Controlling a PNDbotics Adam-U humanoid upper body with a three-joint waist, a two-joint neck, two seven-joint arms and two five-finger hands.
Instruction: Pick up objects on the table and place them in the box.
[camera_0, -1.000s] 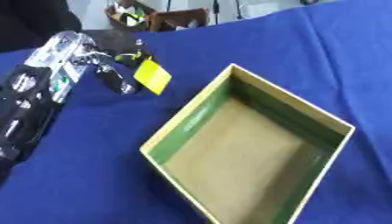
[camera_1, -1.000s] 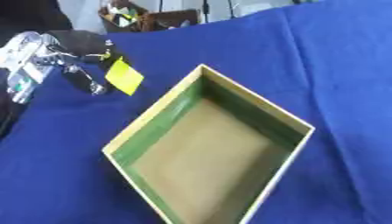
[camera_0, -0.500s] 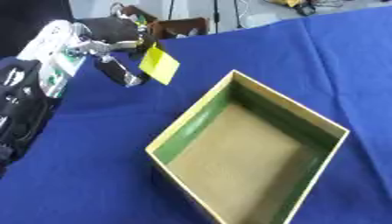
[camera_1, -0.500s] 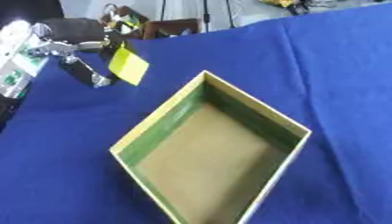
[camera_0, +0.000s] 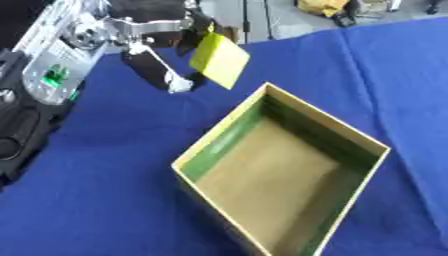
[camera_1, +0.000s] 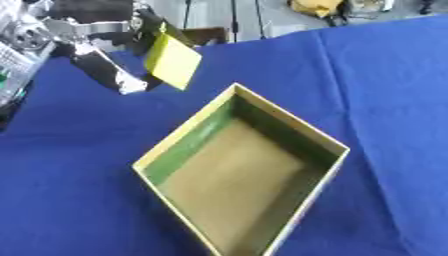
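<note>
My left hand (camera_0: 153, 37) comes in from the upper left, black and silver, and pinches a yellow cube-shaped block (camera_0: 219, 61) by its upper edge. The yellow object hangs tilted in the air, just beyond the far-left corner of the box. The open box (camera_0: 219, 135) has yellowish rims, green inner walls and a brown floor; nothing lies inside it. It sits askew on the blue cloth at the centre of the view. My right hand shows in neither view.
A blue tablecloth (camera_0: 105, 200) covers the table all round the box. Beyond the far edge are a floor, dark stands and a yellow item (camera_0: 322, 7). My left forearm (camera_0: 44, 80) fills the left side.
My left hand has risen with the yellow object and moved right, toward the box's far-left corner. The whole picture has shifted too, so the camera has moved.
</note>
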